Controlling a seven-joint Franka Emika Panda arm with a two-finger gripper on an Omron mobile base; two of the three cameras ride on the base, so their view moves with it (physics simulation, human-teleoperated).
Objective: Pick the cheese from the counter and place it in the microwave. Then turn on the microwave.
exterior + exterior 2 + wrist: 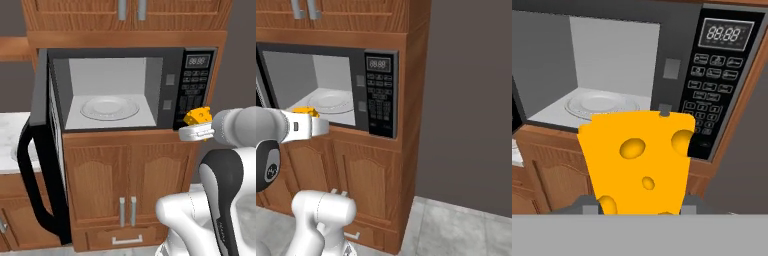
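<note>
Between the pincer's (637,207) fingertips sits the cheese (637,160), gripped upright before the open microwave (619,75).

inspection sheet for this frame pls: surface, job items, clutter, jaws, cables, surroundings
Surface: white marble counter at far left, beside the open door.
Job's things: cheese held in the jaws, outside the microwave, level with its button panel; door swung wide open; glass plate inside, bare.
Clutter: white plate on the counter at far left, partly behind the door handle.
Grippers: gripper shut on the cheese.
Cables: nothing seen.
Surroundings: wooden cabinets above and below, grey wall, tiled floor.
</note>
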